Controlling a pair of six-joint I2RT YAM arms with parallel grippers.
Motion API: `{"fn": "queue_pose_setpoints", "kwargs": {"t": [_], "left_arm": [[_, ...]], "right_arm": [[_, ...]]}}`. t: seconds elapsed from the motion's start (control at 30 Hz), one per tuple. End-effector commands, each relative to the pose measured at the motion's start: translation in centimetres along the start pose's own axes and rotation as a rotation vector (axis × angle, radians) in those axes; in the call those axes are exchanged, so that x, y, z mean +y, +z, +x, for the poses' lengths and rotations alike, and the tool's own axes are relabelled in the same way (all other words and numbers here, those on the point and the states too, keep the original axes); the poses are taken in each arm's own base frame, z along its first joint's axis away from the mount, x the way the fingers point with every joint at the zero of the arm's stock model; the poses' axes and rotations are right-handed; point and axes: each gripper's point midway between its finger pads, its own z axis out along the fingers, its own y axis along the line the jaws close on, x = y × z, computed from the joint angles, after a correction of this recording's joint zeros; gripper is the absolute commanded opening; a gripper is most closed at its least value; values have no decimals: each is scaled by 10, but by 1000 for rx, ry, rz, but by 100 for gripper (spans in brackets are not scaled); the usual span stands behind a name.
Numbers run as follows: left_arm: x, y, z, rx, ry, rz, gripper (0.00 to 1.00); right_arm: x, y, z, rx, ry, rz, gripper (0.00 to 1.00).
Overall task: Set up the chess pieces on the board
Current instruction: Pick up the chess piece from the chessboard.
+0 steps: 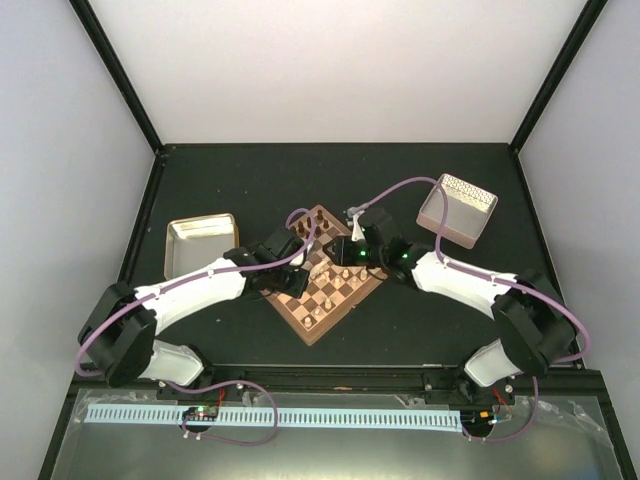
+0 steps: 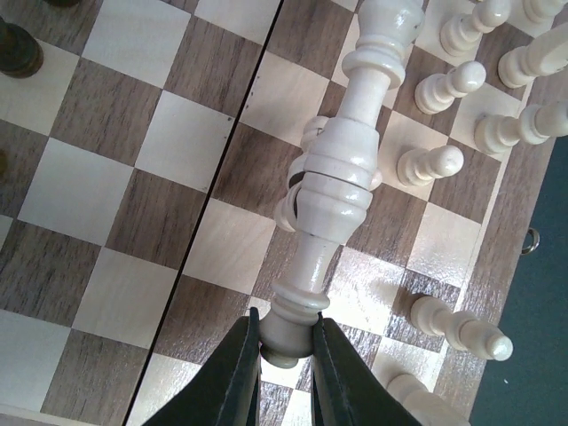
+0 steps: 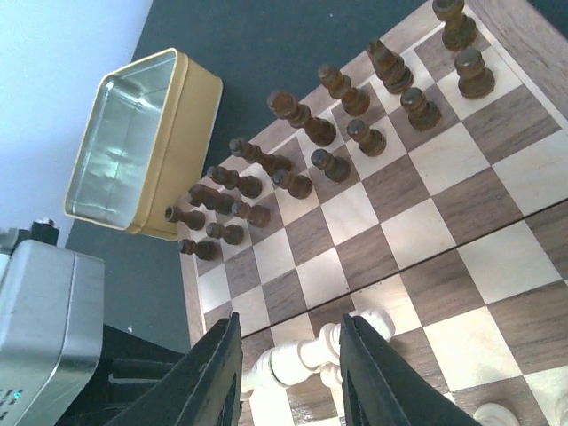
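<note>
The board (image 1: pixel 318 318) lies turned like a diamond at the table's middle. My left gripper (image 2: pixel 286 326) is shut on one end of a tall cream chess piece (image 2: pixel 333 182), which sticks out tilted above the board (image 2: pixel 106 186). Several cream pawns (image 2: pixel 430 166) stand along the board's right side in this view. My right gripper (image 3: pixel 290 324) is open, with a finger on either side of the same cream piece (image 3: pixel 311 355), not touching it. Several dark brown pieces (image 3: pixel 293 111) stand in rows at the board's far side (image 3: pixel 444 240). In the top view both grippers (image 1: pixel 300 262) (image 1: pixel 338 255) meet over the board.
A shallow yellowish metal tray (image 1: pixel 200 240) sits left of the board and shows in the right wrist view (image 3: pixel 133 142). A pinkish bin (image 1: pixel 457 208) stands at the back right. Purple cables loop over both arms above the board.
</note>
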Motion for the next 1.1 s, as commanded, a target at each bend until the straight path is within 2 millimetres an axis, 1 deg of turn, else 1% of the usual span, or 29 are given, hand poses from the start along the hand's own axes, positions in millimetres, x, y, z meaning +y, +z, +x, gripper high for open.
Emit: {"fn": "queue_pose_setpoints", "kwargs": {"t": [0.0, 0.17, 0.27, 0.3, 0.37, 0.4, 0.5, 0.63, 0.73, 0.83, 0.93, 1.07], "left_arm": [[-6, -8, -10, -38, -3, 29, 1], [-7, -11, -12, -53, -6, 36, 1], [-10, -15, -15, -76, 0, 54, 2], [-11, -16, -15, -82, 1, 58, 1], [-12, -17, -15, -90, 3, 65, 1], [-11, -17, -15, -94, 2, 66, 2], [-11, -17, -14, -98, 1, 65, 1], [-12, -17, -13, -97, 1, 72, 2], [-12, -18, -14, -99, 1, 76, 2], [-13, -19, -15, -106, 5, 79, 2], [-14, -20, -15, -107, 9, 83, 1], [-13, -19, -14, -104, 8, 80, 2]], "right_arm": [[4, -4, 1, 11, 0, -47, 33], [-2, 6, 11, 57, 9, -33, 37], [-7, 10, 12, 75, 23, -4, 44], [-9, 11, 12, 79, 30, 9, 48], [-12, 12, 10, 76, 48, 31, 54], [-13, 13, 9, 72, 56, 35, 55], [-16, 14, 6, 64, 92, 38, 57], [-14, 17, 6, 80, 136, -11, 57], [-9, 20, 6, 89, 148, -55, 55], [-8, 21, 7, 92, 158, -69, 50], [-7, 22, 7, 93, 173, -93, 42], [-6, 21, 5, 78, 171, -114, 27]]}}
